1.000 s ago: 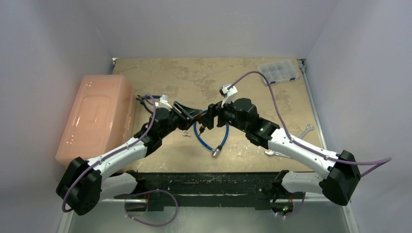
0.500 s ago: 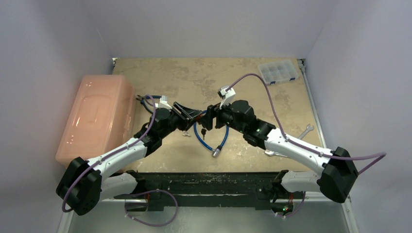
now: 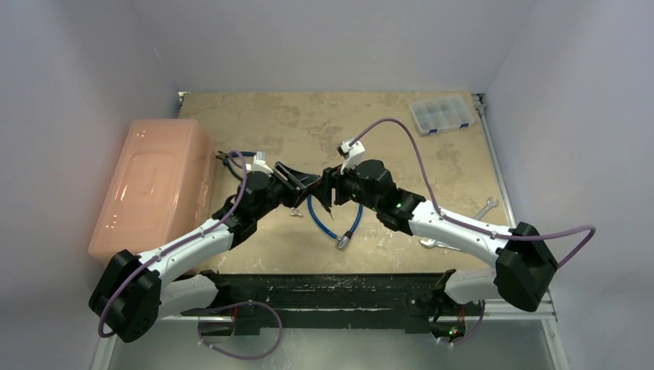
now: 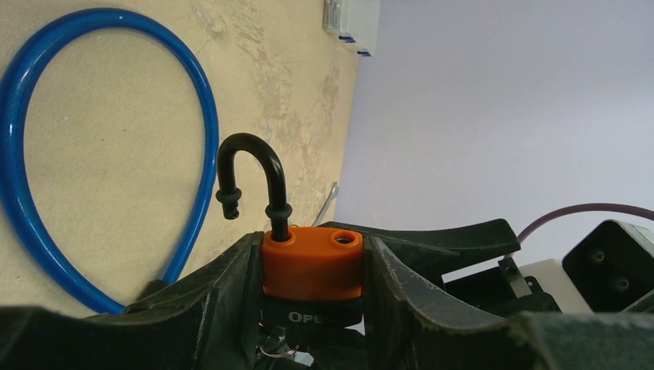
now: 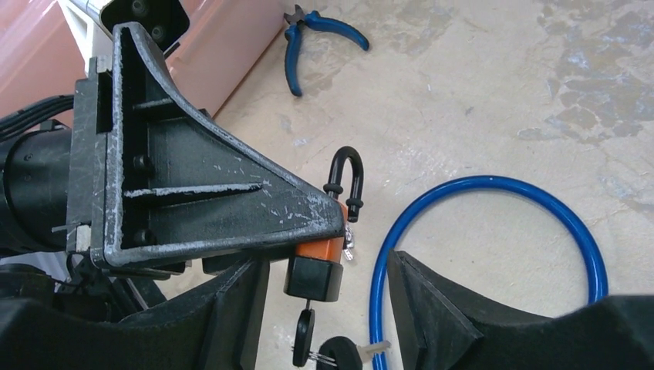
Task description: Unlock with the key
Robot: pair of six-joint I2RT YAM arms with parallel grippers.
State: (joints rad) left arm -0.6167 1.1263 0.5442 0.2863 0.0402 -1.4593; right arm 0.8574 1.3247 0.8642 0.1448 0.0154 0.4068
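Far to the left sits a big pink plastic box (image 3: 154,185), with a pair of blue-handled pliers (image 5: 324,35) lying near it. Next comes the left gripper (image 4: 312,250). Its two black fingers squeeze tight on the small orange padlock (image 4: 312,270), which sits mid-table between the two arms. The padlock's black metal hook (image 4: 251,173) has popped up and one end hangs free, so I think the lock is already open. A black-headed key (image 5: 304,343) sticks out of the bottom of the padlock. The right gripper (image 5: 324,264) has its fingers spread apart, one on each side of the key, and I cannot see them touching it. A loop of blue cable (image 5: 493,183) lies on the table close by.

I think the unlocking is about done. Next, the right gripper needs to finish closing its fingers. Since a second ago the right arm has slid a little to the left, closer to the padlock. The left arm has not moved.
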